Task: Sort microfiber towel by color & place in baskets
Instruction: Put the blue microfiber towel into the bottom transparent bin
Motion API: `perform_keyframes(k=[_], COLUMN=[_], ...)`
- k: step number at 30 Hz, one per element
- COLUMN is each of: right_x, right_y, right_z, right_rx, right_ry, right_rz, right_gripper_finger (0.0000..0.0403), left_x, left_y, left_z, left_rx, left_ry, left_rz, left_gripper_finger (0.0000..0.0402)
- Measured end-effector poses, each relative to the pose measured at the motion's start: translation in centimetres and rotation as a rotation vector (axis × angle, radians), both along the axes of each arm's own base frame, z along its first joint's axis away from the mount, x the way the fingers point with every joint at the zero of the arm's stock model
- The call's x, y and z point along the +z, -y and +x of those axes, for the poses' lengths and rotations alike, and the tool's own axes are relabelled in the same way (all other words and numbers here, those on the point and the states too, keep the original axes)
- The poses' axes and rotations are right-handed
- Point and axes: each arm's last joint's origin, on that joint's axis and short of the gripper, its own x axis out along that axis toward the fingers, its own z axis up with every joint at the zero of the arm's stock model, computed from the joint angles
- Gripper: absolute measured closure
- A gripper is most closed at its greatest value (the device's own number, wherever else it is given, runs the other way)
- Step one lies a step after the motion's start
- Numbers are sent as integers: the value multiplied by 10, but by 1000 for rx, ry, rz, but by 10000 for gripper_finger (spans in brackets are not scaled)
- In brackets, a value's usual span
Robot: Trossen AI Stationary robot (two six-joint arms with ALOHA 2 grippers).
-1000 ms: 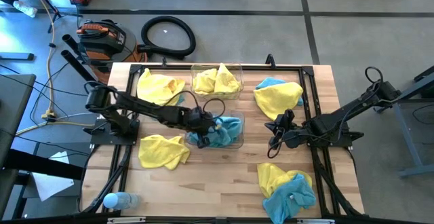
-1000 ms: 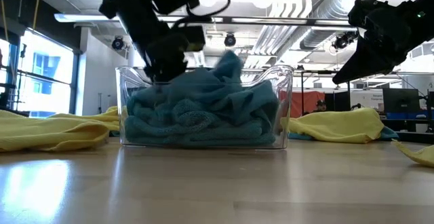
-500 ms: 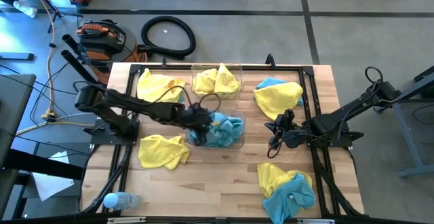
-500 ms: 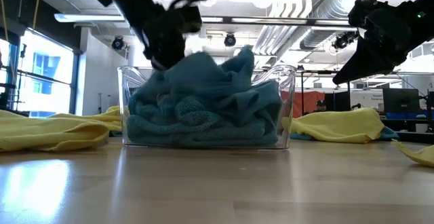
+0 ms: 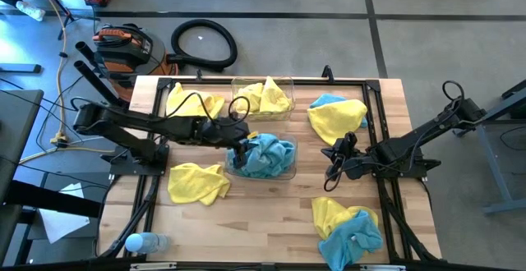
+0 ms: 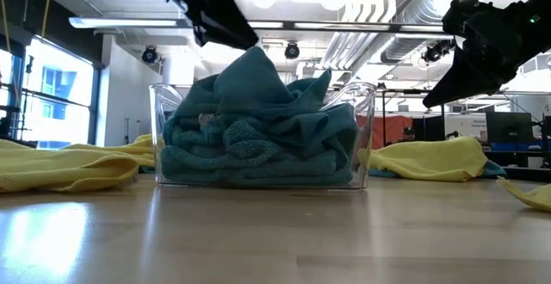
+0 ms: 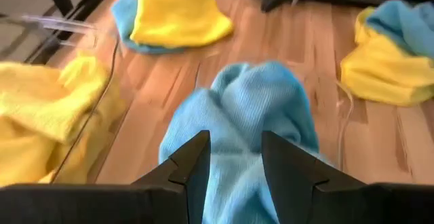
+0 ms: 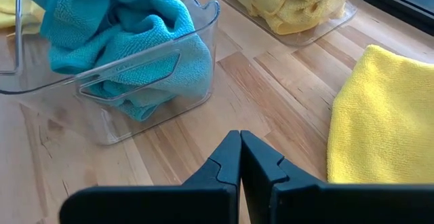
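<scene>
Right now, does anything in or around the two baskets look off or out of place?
The blue basket is overfull: the turquoise towels heap above its rim, one peak standing well clear under the open left gripper. The yellow basket looks tidy. Loose towels lie unsorted on the table. The right gripper is shut, holding nothing.

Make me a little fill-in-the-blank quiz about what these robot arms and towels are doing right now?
1. The basket under the left gripper holds only ____ towels.
2. The other basket, farther back, holds only ____ towels.
3. The right gripper has its fingers ____, holding nothing.
4. The blue bottle lies near the table's front ____ corner.

Missing words: blue; yellow; shut; left
</scene>
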Motion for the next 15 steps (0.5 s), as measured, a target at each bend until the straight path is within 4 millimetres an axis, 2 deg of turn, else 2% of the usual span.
perform_keyframes(k=[5, 10, 15], right_x=[0, 0, 0], right_y=[0, 0, 0], right_z=[0, 0, 0], right_rx=[-3, -3, -4], right_ry=[0, 0, 3], right_rz=[-3, -4, -3], right_gripper_finger=[402, 402, 402], left_x=[-22, -62, -100], left_y=[3, 5, 0], left_z=[20, 42, 52], left_rx=[-69, -111, -79], left_ry=[-18, -104, -213], left_rz=[-2, -24, -41], left_gripper_finger=[280, 280, 280])
